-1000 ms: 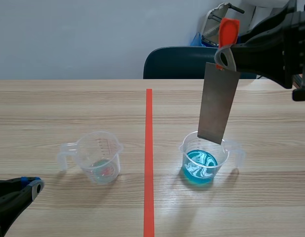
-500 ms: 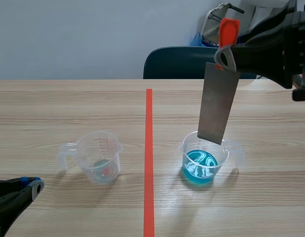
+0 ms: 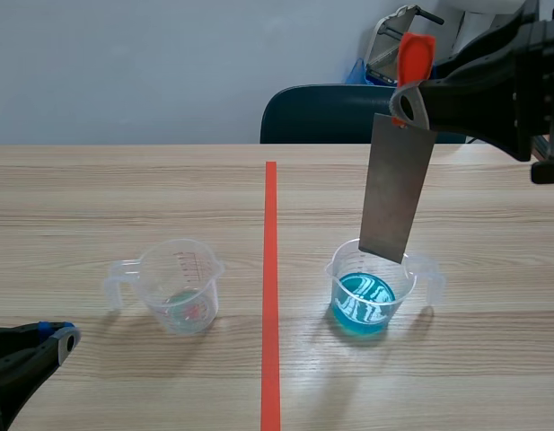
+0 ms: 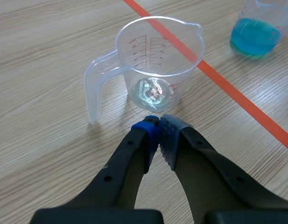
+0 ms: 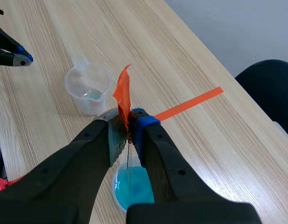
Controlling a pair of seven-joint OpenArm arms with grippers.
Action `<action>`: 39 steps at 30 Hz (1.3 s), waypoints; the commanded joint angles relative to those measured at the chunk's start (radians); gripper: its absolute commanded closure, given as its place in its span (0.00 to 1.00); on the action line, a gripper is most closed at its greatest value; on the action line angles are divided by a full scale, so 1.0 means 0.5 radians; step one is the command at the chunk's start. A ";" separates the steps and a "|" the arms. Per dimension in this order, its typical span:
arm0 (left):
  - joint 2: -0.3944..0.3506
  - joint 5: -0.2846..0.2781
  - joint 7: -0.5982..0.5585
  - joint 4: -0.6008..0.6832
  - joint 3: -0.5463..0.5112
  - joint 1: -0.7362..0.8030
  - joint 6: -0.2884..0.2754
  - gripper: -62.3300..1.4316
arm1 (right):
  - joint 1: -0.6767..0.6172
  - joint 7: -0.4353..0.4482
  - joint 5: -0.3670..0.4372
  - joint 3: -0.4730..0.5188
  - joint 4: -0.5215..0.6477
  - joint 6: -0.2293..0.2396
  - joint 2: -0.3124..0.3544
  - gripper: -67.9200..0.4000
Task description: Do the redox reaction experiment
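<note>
The right gripper point(image 3: 409, 97) clamps the tab point(image 3: 415, 54) of the plate point(image 3: 398, 193), which hangs over the blue cup point(image 3: 371, 292) at 4 o'clock; only its wrist view shows the plate edge-on. The left gripper point(image 4: 158, 129), fingers together, faces the clear cup point(image 4: 155, 60).

In the scene view we see only the tip of the left arm point(image 3: 25, 359); the rest runs off the corner, and the right arm point(image 3: 492, 85) is cut by the edge too. The metal sheet point(image 3: 398, 189) hides part of the far rim of the blue beaker point(image 3: 366, 305); we cannot tell whether its lower edge hangs above the rim or just inside. From the right wrist the metal sheet is a thin edge-on line, its top hidden between the jaws, which also cover part of the blue beaker. From the left wrist that beaker is cut off by the picture's edge.
</note>
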 commanded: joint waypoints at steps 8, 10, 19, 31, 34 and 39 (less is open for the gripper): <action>0.009 0.001 -0.030 0.025 -0.016 -0.011 0.027 0.88 | 0.024 0.028 0.029 0.019 0.018 0.015 0.015 0.99; 0.009 0.000 -0.030 0.025 -0.016 -0.011 0.050 0.76 | 0.024 0.028 0.029 0.019 0.018 0.015 0.015 0.99; 0.010 0.001 -0.030 0.025 -0.016 -0.017 0.100 0.11 | 0.024 0.028 0.030 0.019 0.018 0.015 0.015 0.99; 0.009 0.001 -0.030 0.025 -0.016 -0.017 0.186 0.11 | 0.024 0.028 0.030 0.019 0.018 0.015 0.015 0.99; 0.009 0.001 -0.030 0.025 -0.016 -0.017 0.186 0.11 | 0.024 0.028 0.030 0.019 0.018 0.015 0.015 0.99; 0.009 0.001 -0.030 0.025 -0.016 -0.017 0.186 0.11 | 0.024 0.028 0.030 0.019 0.018 0.015 0.015 0.99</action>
